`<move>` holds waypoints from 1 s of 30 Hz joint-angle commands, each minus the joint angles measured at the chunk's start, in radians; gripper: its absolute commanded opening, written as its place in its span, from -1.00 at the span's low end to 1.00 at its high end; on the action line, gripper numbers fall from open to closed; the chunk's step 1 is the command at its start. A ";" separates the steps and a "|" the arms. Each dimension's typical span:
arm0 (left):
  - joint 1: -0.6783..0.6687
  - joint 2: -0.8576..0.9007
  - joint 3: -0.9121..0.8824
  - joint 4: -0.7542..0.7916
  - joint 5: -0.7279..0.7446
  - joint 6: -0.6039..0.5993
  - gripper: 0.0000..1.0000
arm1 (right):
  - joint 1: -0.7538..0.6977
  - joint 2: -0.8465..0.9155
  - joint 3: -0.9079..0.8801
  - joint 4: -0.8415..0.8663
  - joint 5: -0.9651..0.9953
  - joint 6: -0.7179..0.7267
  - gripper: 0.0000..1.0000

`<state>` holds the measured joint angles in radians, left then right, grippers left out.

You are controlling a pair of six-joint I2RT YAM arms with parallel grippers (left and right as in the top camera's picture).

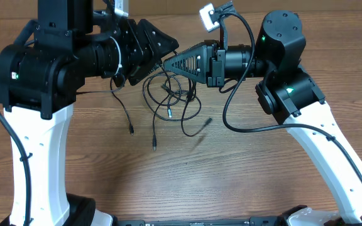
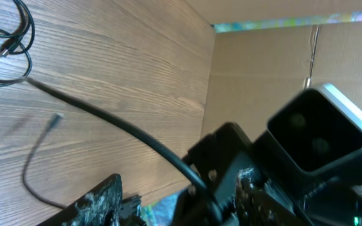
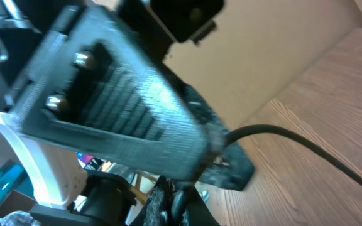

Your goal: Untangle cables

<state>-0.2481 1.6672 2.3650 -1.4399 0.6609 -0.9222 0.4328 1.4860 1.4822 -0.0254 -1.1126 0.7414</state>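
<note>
Pulling slowly should work best. The desk [image 1: 231, 176] has bare room in front, but a cardboard wall [image 2: 263, 69] stands behind. Left hand [image 1: 168, 49] and right hand [image 1: 166, 63] meet above the desk; the right is shut, the left about half open. The cables [image 1: 168, 94] lie tangled just below them.

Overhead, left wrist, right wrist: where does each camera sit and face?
Overhead: above the table, looking straight down; both arms, left gripper and right gripper tip to tip over the cables.
Left wrist: on the left arm, facing across the table to a cardboard wall; own finger at bottom.
Right wrist: on the right arm, facing the left gripper; own fingers blurred below.
Shared: each wrist view shows the other gripper.
</note>
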 commanded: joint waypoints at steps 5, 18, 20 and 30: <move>-0.001 0.087 0.011 0.065 0.100 -0.043 0.05 | 0.000 -0.003 0.011 0.001 0.012 0.070 -0.93; 0.001 0.089 0.011 0.094 0.032 -0.043 -0.91 | 0.000 -0.003 0.011 -0.032 0.012 0.062 -0.93; 0.001 0.089 0.011 0.094 -0.027 -0.043 -0.92 | 0.000 -0.003 0.011 -0.054 0.012 0.062 -0.93; 0.001 -0.002 0.015 0.369 -0.006 0.004 -0.92 | -0.076 -0.003 0.011 -0.446 0.084 -0.142 0.32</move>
<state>-0.2485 1.7493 2.3646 -1.1294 0.6567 -0.9619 0.4023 1.4864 1.4853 -0.4347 -1.0714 0.6621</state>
